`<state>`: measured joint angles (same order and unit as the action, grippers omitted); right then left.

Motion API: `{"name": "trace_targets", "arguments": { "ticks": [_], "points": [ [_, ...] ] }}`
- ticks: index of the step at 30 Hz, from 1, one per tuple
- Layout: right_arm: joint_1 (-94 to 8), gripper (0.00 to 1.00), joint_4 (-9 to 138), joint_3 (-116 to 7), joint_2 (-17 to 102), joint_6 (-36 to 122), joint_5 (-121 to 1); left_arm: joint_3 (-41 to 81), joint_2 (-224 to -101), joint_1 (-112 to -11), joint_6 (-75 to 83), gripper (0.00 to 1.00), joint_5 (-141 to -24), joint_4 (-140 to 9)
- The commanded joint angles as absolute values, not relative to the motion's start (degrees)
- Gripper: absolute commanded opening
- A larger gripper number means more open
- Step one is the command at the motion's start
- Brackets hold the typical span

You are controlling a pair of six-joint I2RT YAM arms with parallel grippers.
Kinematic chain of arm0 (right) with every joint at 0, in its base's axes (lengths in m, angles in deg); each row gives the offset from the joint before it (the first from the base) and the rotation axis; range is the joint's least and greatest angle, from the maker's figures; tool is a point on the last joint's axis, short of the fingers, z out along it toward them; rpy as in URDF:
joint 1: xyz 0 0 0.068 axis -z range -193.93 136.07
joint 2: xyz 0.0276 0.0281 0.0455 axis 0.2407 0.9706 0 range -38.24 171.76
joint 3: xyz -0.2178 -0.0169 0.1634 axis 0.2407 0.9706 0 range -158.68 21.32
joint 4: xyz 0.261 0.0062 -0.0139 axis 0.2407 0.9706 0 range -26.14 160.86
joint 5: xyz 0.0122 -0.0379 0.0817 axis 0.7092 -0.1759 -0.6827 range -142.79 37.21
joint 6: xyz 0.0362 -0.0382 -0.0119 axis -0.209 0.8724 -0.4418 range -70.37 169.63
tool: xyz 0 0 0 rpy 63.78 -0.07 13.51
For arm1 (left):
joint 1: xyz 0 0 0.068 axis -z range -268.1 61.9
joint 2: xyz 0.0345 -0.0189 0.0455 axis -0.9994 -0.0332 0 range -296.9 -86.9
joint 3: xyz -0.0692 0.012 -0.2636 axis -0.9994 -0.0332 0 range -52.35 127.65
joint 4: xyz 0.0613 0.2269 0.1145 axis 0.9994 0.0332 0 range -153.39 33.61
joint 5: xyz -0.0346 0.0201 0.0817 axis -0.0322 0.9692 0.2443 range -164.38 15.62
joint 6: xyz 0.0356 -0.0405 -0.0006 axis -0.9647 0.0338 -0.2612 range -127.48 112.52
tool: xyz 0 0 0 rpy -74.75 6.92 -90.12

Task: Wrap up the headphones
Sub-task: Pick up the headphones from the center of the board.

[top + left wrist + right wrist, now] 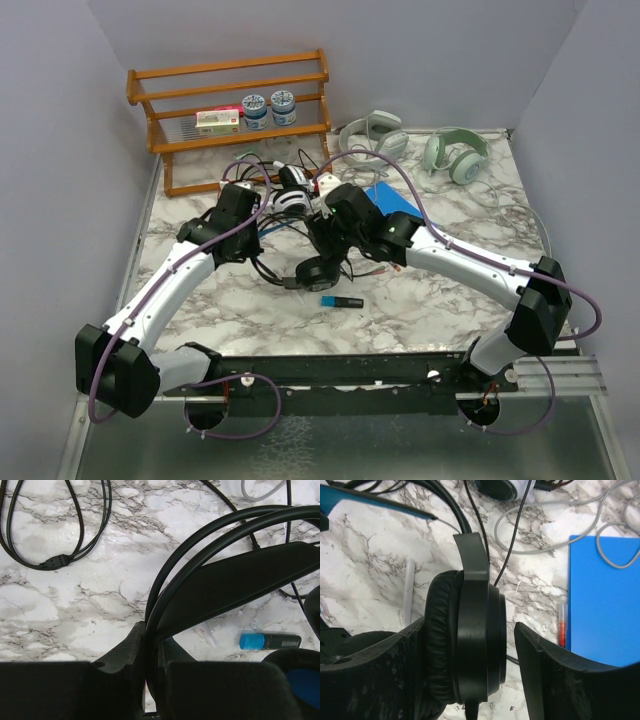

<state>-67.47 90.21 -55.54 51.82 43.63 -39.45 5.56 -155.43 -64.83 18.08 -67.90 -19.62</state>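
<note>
black headphones (320, 271) centre of top view | left gripper (151, 652) jaws clamped on headband (225, 587), steadying it | right gripper (470, 650) jaws apart astride ear cup (476, 625), probably readying a second hold

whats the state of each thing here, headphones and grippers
black headphones: held by headband, cable loose
left gripper: shut on black headphones
right gripper: open, astride an earcup
white-and-black headphones: lying flat, cable unwrapped
pale headphones: lying at back, cable loose
</note>
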Motion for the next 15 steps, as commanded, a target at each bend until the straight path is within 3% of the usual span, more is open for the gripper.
{"name": "trace_targets", "arguments": {
  "ticks": [1,5,10,12,15],
  "points": [
    [-67.6,0.62,89.4,-53.1,51.4,41.7,-41.9,5.3,-152.6,-64.6,18.8,0.0,-68.5,-22.2],
    [-67.7,0.69,89.8,-52.5,51.1,40.8,-42.2,5.1,-151.9,-64.6,19.3,0.0,-68.5,-22.3],
    [-67.7,0.52,88.7,-51.3,49.3,40.3,-41.1,5.1,-151.8,-64.6,19.5,0.01,-68.6,-22.1],
    [-67.7,0.46,88.0,-50.7,48.1,40.5,-40.2,5.0,-151.8,-64.6,20.7,0.13,-66.2,-21.3],
    [-67.7,0.44,85.0,-48.3,45.1,41.3,-39.9,5.3,-152.0,-64.6,21.1,0.5,-63.9,-19.8]
  ]
}}
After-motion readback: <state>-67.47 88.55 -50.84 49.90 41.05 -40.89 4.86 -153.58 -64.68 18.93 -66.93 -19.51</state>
